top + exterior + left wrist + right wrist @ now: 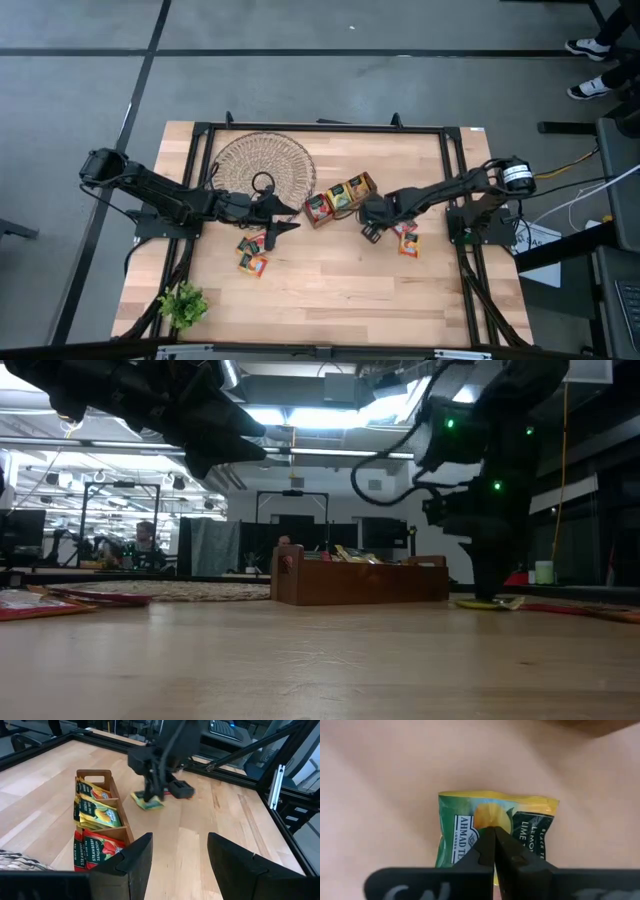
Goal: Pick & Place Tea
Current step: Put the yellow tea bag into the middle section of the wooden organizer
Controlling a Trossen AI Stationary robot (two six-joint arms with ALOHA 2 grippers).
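My right gripper (372,230) points down at the table, just right of the wooden tray (340,198), and is shut on a green-and-yellow tea sachet (470,827). That sachet also shows in the left wrist view (147,802). The tray holds red, green and yellow sachets (97,815). More sachets lie loose on the table at the left (252,255) and at the right (408,241). My left gripper (180,845) is open and empty. It hovers above the table between the wicker dish (265,165) and the tray. My right gripper comes from above, pointing down, with its two fingers (485,850) closed together on the middle of the sachet's printed face (492,820). The sachet lies flat on the table (490,603). Whether any of the wrapper is caught between the fingertips is hidden by the fingers.
A small green plant (183,305) stands at the near left corner. A black frame (455,200) runs around the tabletop. Bare wood lies at the near middle (340,290).
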